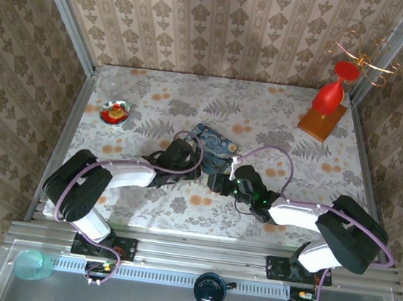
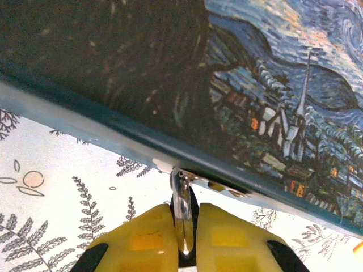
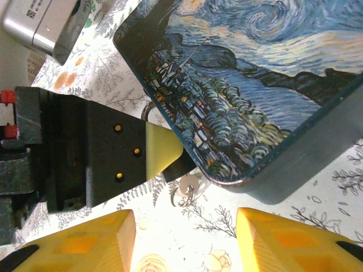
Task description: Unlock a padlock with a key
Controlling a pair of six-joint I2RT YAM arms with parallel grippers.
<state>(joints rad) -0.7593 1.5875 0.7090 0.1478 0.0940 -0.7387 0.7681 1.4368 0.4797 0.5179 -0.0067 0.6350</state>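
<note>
The padlock (image 2: 182, 218) hangs at the rim of the blue painted tin (image 3: 272, 85), on a small metal clasp at the tin's 7 o'clock edge as the top camera sees it. In the left wrist view, its thin silvery shackle stands upright and edge-on, its top touching the clasp. The dark body is all but hidden between the yellow pads. The left gripper (image 2: 185, 226) is clenched on it, with the two fingers pressed against the metal from either side and no gap showing. In the right wrist view, a small silvery loop shows just under the tin's rim, beside the left gripper's yellow finger and black body; whether it is shackle or ring cannot be told. The right gripper (image 3: 184, 224) is released, its yellow fingers spread wide with nothing between them, near the tin's 5 o'clock corner and apart from the lock. The tin lies flat, lid up, about the middle of the floral-patterned table (image 1: 172, 91). Out at 10 o'clock from the tin sits a small dish (image 1: 115, 113) with something red in it. Well apart at 2 o'clock, a red wine glass hangs upside down from a gold wire rack with a wooden base (image 1: 321, 124).
</note>
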